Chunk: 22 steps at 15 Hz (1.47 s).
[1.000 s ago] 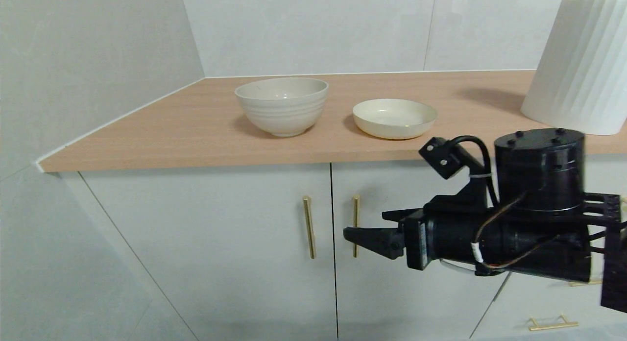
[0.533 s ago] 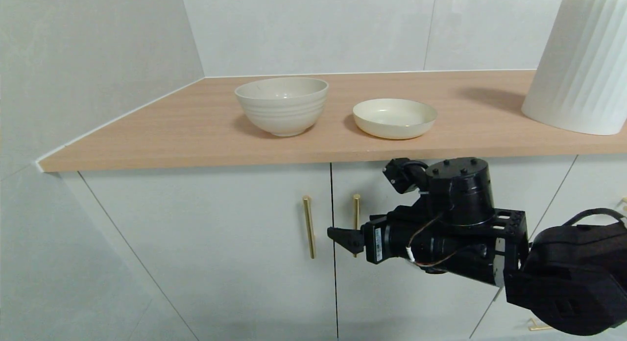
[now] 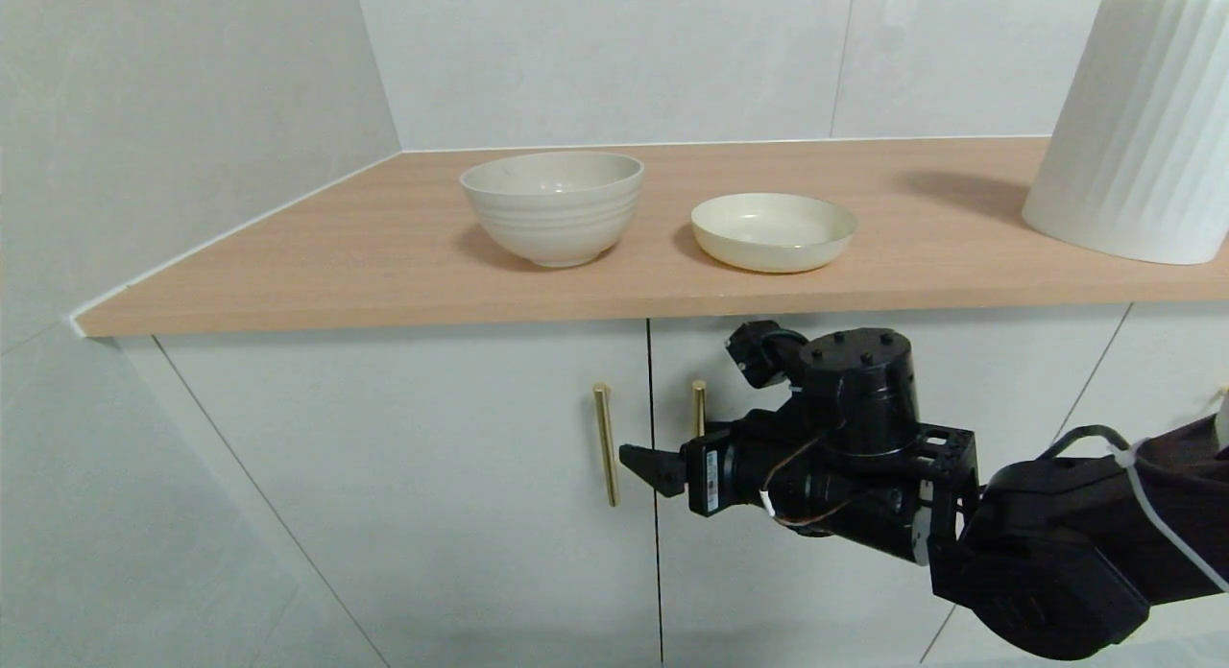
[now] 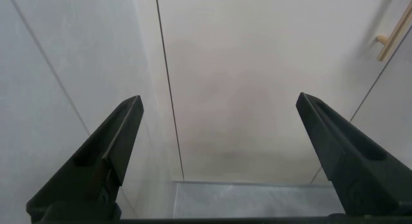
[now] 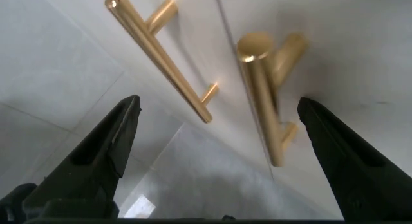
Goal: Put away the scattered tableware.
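A deep cream bowl (image 3: pixel 552 205) with ribbed sides sits upright on a wooden surface (image 3: pixel 336 265). Near it, toward the robot's right, is a shallow cream dish (image 3: pixel 773 230), also upright; the two do not touch. Farther right on the same surface stands a tall white ribbed object (image 3: pixel 1138 131), well apart from the dish.

Below the surface are pale cabinet doors (image 3: pixel 432 476) with two vertical brass handles (image 3: pixel 605 442) either side of the seam between them. The right gripper (image 3: pixel 645 466) is held level in front of the doors, its tip between the two handles. From its own wrist camera its fingers (image 5: pixel 116 140) are spread wide and hold nothing.

The left gripper (image 4: pixel 219 100) faces plain cabinet panels, its fingers (image 4: pixel 119 130) likewise spread apart and empty.
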Available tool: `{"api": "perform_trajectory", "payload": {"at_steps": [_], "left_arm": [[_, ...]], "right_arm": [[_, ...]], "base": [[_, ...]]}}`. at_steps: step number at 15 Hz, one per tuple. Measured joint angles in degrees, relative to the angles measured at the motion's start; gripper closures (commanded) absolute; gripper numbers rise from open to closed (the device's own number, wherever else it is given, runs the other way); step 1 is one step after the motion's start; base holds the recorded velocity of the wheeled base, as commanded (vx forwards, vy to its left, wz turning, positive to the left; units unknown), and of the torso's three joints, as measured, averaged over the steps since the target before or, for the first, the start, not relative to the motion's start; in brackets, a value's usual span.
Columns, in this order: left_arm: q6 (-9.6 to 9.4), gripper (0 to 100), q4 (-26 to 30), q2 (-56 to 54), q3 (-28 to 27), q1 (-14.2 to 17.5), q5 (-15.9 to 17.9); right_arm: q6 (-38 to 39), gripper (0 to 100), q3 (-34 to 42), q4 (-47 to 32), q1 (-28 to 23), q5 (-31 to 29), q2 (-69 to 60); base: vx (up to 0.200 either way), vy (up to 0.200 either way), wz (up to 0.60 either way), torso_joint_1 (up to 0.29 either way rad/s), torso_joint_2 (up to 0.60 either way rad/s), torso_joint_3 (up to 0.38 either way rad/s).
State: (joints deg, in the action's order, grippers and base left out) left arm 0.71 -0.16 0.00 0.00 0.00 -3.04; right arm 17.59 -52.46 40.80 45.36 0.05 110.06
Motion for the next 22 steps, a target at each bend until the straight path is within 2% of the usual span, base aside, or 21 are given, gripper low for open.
{"api": "perform_trajectory", "payload": {"at_steps": [6,10,12,15,22], "left_arm": [[0.02,0,0.00,0.00,-0.02,0.00,-0.02],[0.02,0,0.00,0.00,-0.02,0.00,-0.02],[0.02,0,0.00,0.00,-0.02,0.00,-0.02],[0.00,0,0.00,0.00,-0.02,0.00,-0.02],[-0.24,0,0.00,0.00,-0.02,0.00,0.00]], "right_arm": [[0.17,0,0.32,3.47,0.30,0.74,2.07],[0.24,0,2.54,5.07,1.07,4.35,2.05],[0.24,0,4.85,11.45,1.35,5.91,2.01],[0.30,0,7.97,16.92,1.52,8.92,1.94],[0.52,0,16.15,17.38,2.23,15.23,-3.22]], "base": [[0.000,0.000,0.00,0.000,0.00,0.000],[0.000,0.000,0.00,0.000,0.00,0.000],[0.000,0.000,0.00,0.000,0.00,0.000],[0.000,0.000,0.00,0.000,0.00,0.000],[0.000,0.000,0.00,0.000,0.00,0.000]]}}
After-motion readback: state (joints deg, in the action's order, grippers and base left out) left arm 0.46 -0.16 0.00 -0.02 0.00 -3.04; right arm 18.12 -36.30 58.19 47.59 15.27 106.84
